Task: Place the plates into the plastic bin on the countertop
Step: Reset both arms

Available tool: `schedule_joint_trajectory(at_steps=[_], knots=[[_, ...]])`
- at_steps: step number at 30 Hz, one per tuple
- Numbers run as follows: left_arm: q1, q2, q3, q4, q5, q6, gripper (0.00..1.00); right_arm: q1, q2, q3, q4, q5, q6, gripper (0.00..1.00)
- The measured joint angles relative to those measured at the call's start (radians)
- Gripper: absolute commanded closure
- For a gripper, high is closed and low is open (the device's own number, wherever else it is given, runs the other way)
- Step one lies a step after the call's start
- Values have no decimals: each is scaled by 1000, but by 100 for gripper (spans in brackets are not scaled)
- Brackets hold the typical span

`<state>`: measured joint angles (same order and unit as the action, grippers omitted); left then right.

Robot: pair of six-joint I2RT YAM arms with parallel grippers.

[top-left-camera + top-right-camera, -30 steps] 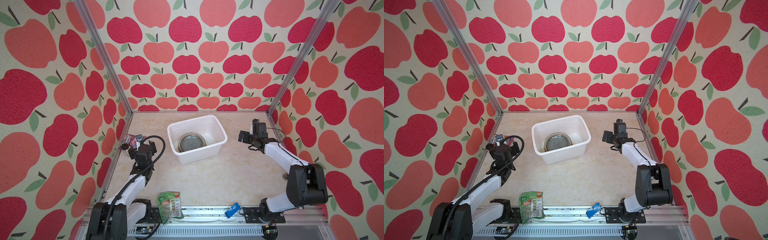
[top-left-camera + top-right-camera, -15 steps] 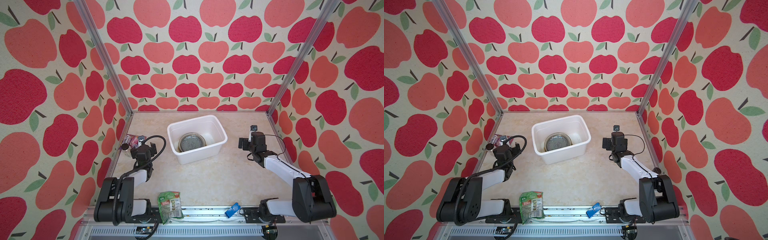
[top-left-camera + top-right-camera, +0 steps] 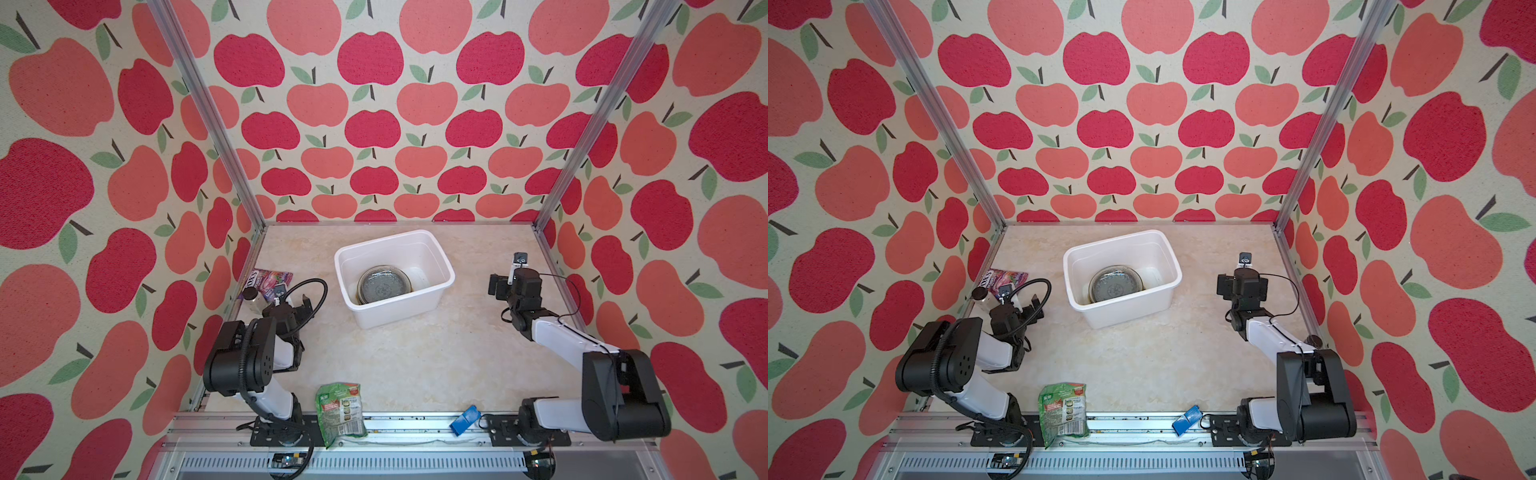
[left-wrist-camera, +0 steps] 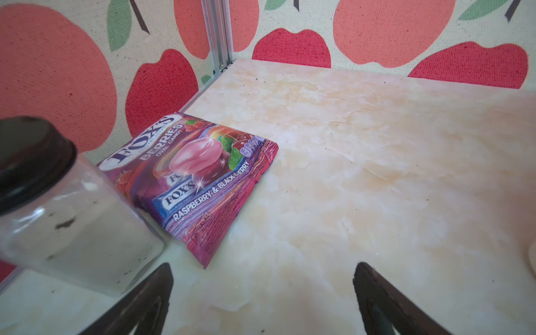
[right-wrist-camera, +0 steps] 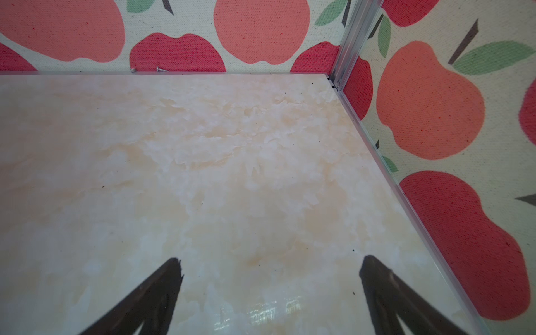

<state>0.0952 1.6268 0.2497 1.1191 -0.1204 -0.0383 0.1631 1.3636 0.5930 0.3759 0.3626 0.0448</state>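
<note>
Reads as wrap-up, not a pick: seeing the plates (image 3: 384, 286) stacked flat inside the plastic bin (image 3: 395, 311), just 12 o'clock of centre on the desk (image 3: 415, 365), with a grey glass plate (image 3: 1115, 283) on top; finding none loose on the desk in both top views. Left hand (image 4: 262, 265): spread wide, empty, low at 9 o'clock of the bin and well apart from it, close to a black-lidded jar (image 4: 58, 208) and a Fox's berry candy packet (image 4: 191, 174). Right hand (image 5: 271, 259): spread equally wide, empty, over bare desk at 3 o'clock of the bin, well apart. Judging the next move: nothing to grasp in sight, so calls for a count check and a park rather than a reach. If a plate turns up outside view, would need a rim pinch and a flat lowering onto the stack, gently, given glass on top. Leave alone the green snack packet (image 3: 340, 409) at the 6 o'clock front edge and the small blue item (image 3: 465, 419) on the rail at 5 o'clock. Can't count the stack: only the top plate showing, plus a pale edge at its 3 o'clock side, plate or bin floor, can't tell; lower edge covered by the near bin wall. Can't rule a clear glass plate in or out, too hard to read against marble. Can't identify the blue item. No look into the bin from either wrist view.
</note>
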Motion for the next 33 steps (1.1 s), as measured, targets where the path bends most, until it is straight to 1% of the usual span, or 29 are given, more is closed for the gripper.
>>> schedule_joint_trajectory(at_steps=[2,5,8,10,12,14,17,22,28,31,33], knots=[[1,-4,58,-48,11,0,1,-7,39,-16,78,-2,-34,1],[1,-7,99,-56,24,0,1,-22,106,-63,163,-8,-58,1],[1,-10,99,-73,25,1,1,-45,195,-191,419,-40,-72,1],[1,-10,99,-88,24,0,1,-64,226,-240,440,-57,-71,1],[0,-10,100,-101,24,0,1,-75,226,-246,454,-63,-72,1],[-1,-10,100,-105,24,1,1,-68,227,-246,538,-67,-79,1],[-1,-10,100,-107,24,1,1,-45,228,-246,610,-62,-91,1],[-2,-10,100,-113,24,1,1,-39,229,-246,659,-58,-102,1],[-2,-10,100,-119,24,0,1,-40,229,-246,664,-62,-105,1],[-2,-10,100,-122,24,1,1,-59,229,-243,651,-101,-104,1],[-2,-10,100,-122,24,0,1,-81,229,-234,626,-159,-105,1]])
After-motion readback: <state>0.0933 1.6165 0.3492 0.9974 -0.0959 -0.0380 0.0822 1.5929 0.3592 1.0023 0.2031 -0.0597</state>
